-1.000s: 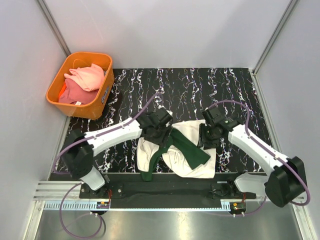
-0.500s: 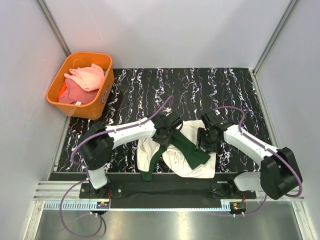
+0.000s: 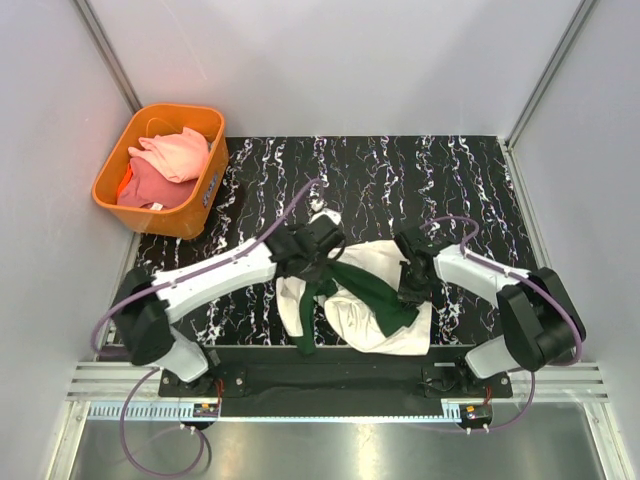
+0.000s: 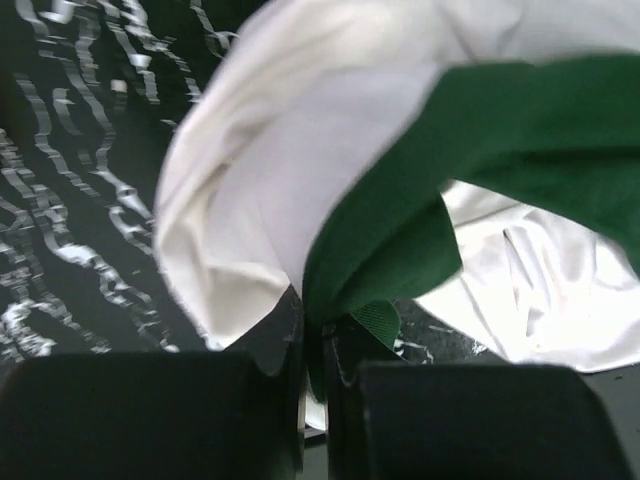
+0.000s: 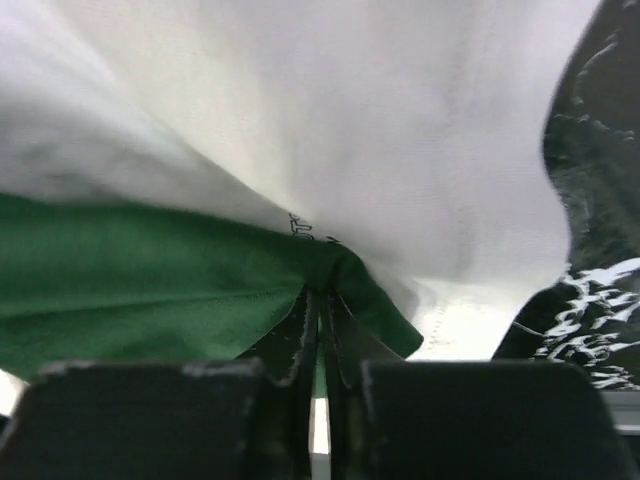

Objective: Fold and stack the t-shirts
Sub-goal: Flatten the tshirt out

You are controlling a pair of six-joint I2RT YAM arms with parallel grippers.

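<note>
- Since half a second before, the left gripper (image 3: pixel 312 250) had drawn back toward the left edge of the worktop (image 3: pixel 400 170), pulling cloth with it. The right gripper (image 3: pixel 413 283) had shifted slightly toward the near edge, its arm folded tighter.
- Left gripper: jaws pinched together on a fold of the cream tee (image 3: pixel 385 325). The left wrist view showed both cream and green cloth caught between the fingers (image 4: pixel 150 420), with the fold raised clear of the worktop.
- Right gripper: jaws likewise closed on the green cloth, at its right side. The right wrist view showed the fingers (image 5: pixel 150 420) nipping a green edge, with cream cloth and a trace of black lettering just behind it.
- Cream tee: crumpled at the middle of the near edge, stretched between the two grippers. A green sleeve (image 3: pixel 375 290) crossed it diagonally.
- Basket (image 3: pixel 170 222): orange, at the far-left corner, overhanging the left edge and well apart from both arms.
- Pink tee (image 3: pixel 178 152): bunched on top in the basket, with a darker tee (image 3: pixel 155 188) lying beneath it.
</note>
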